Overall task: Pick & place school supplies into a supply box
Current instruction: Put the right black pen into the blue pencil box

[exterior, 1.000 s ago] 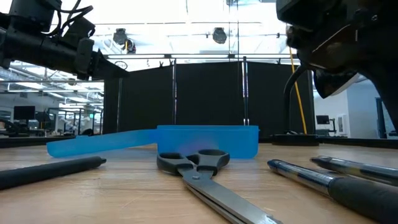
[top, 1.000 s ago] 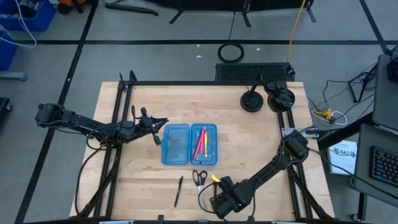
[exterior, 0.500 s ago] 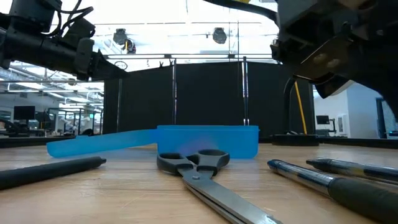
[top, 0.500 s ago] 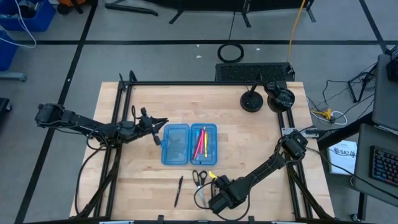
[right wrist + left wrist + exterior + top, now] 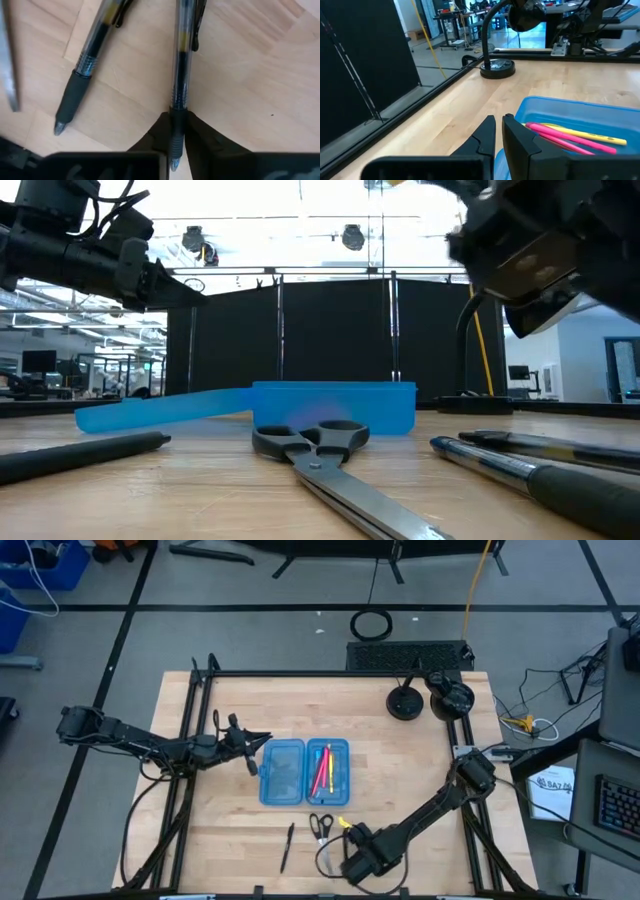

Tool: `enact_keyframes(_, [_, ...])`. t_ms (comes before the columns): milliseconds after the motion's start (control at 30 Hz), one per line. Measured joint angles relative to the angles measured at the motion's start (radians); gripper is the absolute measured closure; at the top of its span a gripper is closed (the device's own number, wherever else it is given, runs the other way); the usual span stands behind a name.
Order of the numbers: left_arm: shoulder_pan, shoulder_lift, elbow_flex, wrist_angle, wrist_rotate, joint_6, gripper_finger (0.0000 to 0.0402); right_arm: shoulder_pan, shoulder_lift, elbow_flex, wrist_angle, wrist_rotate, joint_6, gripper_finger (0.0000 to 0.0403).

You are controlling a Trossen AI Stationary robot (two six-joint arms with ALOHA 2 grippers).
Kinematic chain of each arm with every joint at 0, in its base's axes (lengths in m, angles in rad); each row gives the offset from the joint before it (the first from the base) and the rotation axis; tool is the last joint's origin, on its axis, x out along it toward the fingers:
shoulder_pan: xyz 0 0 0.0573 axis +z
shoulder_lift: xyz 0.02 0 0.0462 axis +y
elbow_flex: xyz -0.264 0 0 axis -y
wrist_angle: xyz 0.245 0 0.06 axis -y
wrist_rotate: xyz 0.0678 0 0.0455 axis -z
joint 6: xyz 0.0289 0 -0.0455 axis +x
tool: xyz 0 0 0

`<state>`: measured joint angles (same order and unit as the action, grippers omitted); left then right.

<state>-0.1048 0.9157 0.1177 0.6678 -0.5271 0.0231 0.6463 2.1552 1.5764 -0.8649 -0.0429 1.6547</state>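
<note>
While the left gripper waits just beside the left edge of the translucent blue hinged plastic case, its fingers sit nearly together w/ only a thin gap and nothing between them. The case lies open mid-table; its left half looks bare, its right half already holds thin pink, red and yellow pens.

Moving right along the table's near edge: a black pen lies alone on the wood, then the black-handled, silver-bladed scissors just below the case, handles toward it.

Next to those, the right gripper is down at the near edge, approx. below the case's right half. Per the right wrist view its fingers are pinched on a clear-barrelled pen w/ dark rubber grip, caught at the grip end; a second clear pen of the same kind lies just beside it, apart, on the wood.

Step in hand, I'd judge: grasp made, lift not clearly begun. Next move calls for raising the pen clear of its neighbour and the scissors, carrying it over the case and lining it up lengthwise w/ a half before release. Black pen, second clear pen and scissors still left out.
</note>
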Motion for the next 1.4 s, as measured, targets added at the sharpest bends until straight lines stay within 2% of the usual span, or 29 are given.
enact_keyframes(167, [-0.001,0.000,0.000,-0.001,0.005,-0.002,0.0364,0.012,-0.136,-0.009,-0.009,0.175,0.028,0.0379])
enact_keyframes(367, [-0.001,0.000,0.000,-0.006,0.005,-0.007,0.0364,0.008,-0.263,-0.005,0.000,0.318,0.024,0.0379])
enact_keyframes(433, [-0.001,0.000,0.000,-0.006,0.006,-0.013,0.0364,-0.017,-0.298,-0.005,0.006,0.373,0.002,0.0379])
enact_keyframes(533, [-0.001,0.000,0.000,-0.006,0.007,-0.034,0.0364,-0.083,-0.347,0.001,0.014,0.400,-0.061,0.0379])
enact_keyframes(767, [-0.001,0.000,0.000,-0.006,0.014,-0.053,0.0364,-0.306,-0.361,0.000,0.160,0.259,-0.306,0.0379])
enact_keyframes(967, [-0.001,0.000,0.000,-0.025,0.038,-0.081,0.0364,-0.467,-0.299,0.000,0.155,0.103,-0.369,0.0379])
enact_keyframes(1267, [-0.001,0.000,0.000,-0.097,0.033,-0.081,0.0364,-0.587,-0.208,-0.015,0.183,-0.067,-0.406,0.0379])
enact_keyframes(1400, [-0.001,0.000,0.000,-0.118,0.031,-0.081,0.0364,-0.615,-0.166,-0.042,0.218,-0.100,-0.407,0.0379])
